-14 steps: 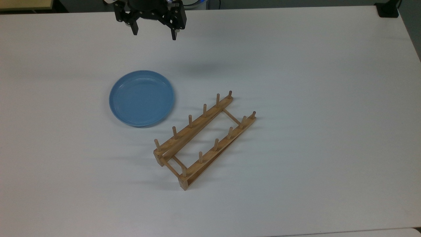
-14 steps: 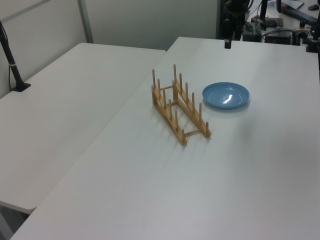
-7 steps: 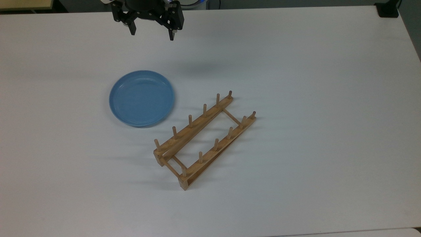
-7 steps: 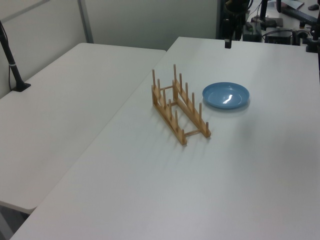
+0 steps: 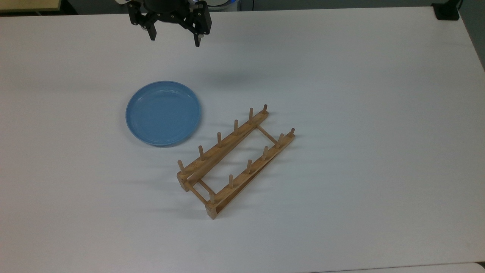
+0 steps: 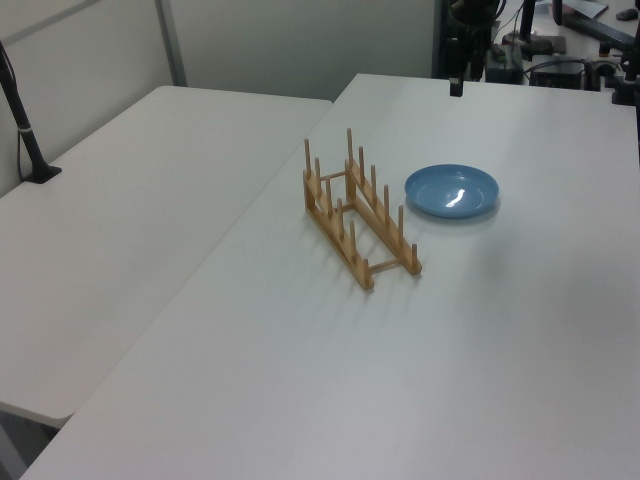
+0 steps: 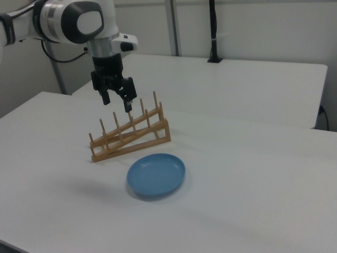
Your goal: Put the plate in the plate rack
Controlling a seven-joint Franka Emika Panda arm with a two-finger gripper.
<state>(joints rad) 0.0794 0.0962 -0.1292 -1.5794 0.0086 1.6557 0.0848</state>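
The round light-blue plate (image 5: 163, 113) (image 6: 451, 190) (image 7: 156, 174) lies flat on the white table. Just to its lower right in the top view stands the light-brown wooden plate rack (image 5: 234, 159) (image 6: 357, 217) (image 7: 130, 134), set diagonally with its pegs upright and nothing in it. My gripper (image 5: 174, 40) (image 7: 117, 102) hangs open and empty high above the table, near the far edge in the top view, beyond the plate. In the left view one dark finger (image 6: 456, 86) hangs over the far table edge.
The white table (image 5: 341, 113) stretches wide around both objects. A second white table (image 6: 120, 220) adjoins it on the left view's left, carrying a black post (image 6: 25, 130). The same black post (image 7: 213, 31) stands on the rear table in the right view.
The gripper has edged slightly toward the top view's upper left since a second ago, and has stayed still over the last half second. Plate and rack have not moved.
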